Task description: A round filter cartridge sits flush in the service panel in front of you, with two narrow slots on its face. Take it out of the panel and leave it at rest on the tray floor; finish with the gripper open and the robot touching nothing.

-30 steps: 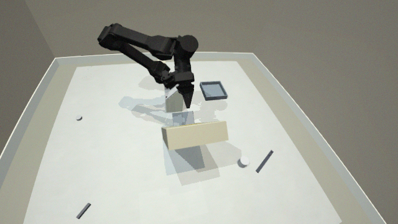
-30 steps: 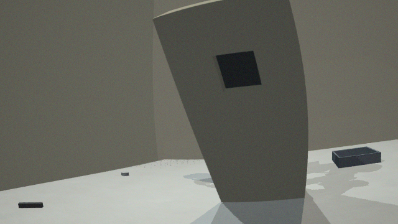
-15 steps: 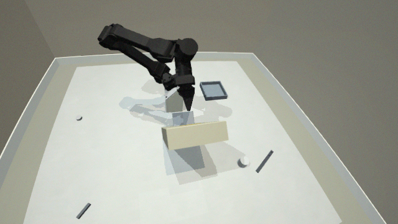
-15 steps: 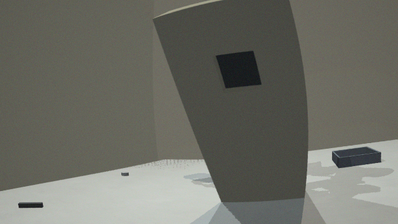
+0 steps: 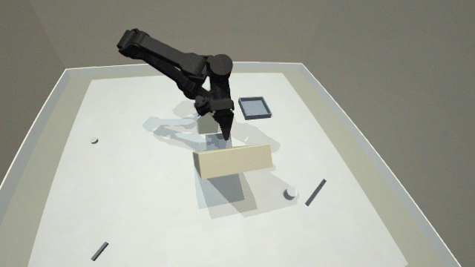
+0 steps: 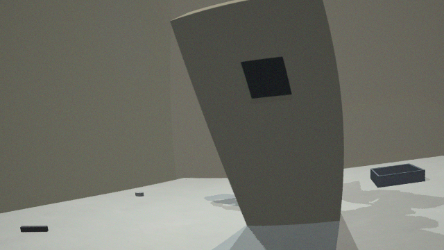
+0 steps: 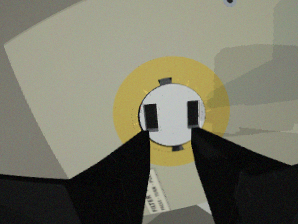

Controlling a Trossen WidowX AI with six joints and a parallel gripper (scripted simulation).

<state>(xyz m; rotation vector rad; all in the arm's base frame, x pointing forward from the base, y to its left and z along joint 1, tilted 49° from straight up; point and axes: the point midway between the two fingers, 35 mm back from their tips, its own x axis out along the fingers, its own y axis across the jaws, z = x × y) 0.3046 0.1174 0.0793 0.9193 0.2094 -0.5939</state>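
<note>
The beige service panel (image 5: 234, 161) (image 7: 73, 76) (image 6: 277, 146) stands upright in the middle of the table. In the wrist view the round white filter cartridge (image 7: 170, 106) sits flush in the panel inside a yellow ring (image 7: 127, 106). It has two dark narrow slots on its face. My gripper (image 5: 226, 136) (image 7: 170, 136) is just in front of the cartridge face, its fingers a little apart and holding nothing, with the tips near the lower ends of the slots. The dark tray (image 5: 243, 108) (image 6: 397, 178) lies behind the panel to the right. In the exterior view the panel hides the arm.
The back of the panel bears a dark square (image 6: 266, 77). Two small white pucks (image 5: 289, 193) (image 5: 94, 140) and two dark bars (image 5: 315, 192) (image 5: 99, 251) lie on the table. A raised rim (image 5: 334, 107) runs around the table's edge.
</note>
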